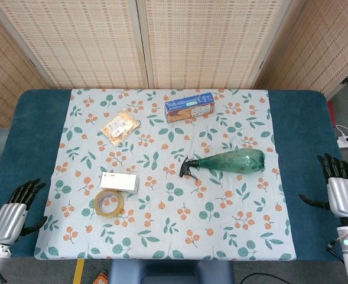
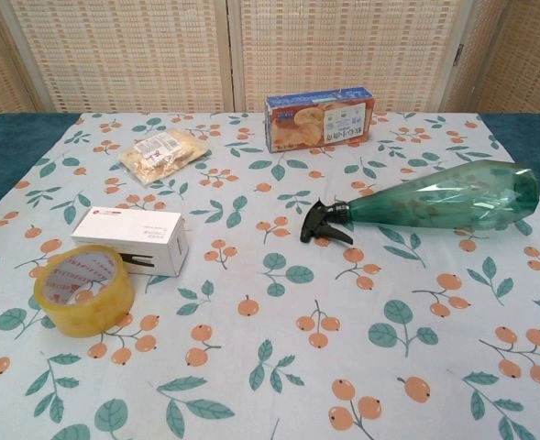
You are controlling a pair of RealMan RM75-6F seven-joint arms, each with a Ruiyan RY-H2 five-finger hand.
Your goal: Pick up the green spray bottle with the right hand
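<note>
A green spray bottle point(image 1: 233, 161) lies on its side on the floral cloth point(image 1: 162, 231) covering the tabletop point(image 1: 303, 148), black nozzle pointing toward the middle. The right hand point(image 1: 341, 188) hovers over the blue edge well apart from it, fingers spread and holding nothing. The left hand point(image 1: 14, 208) is likewise open at the opposite edge, near a white box point(image 1: 119, 182) and a tape roll point(image 1: 109, 203).
</note>
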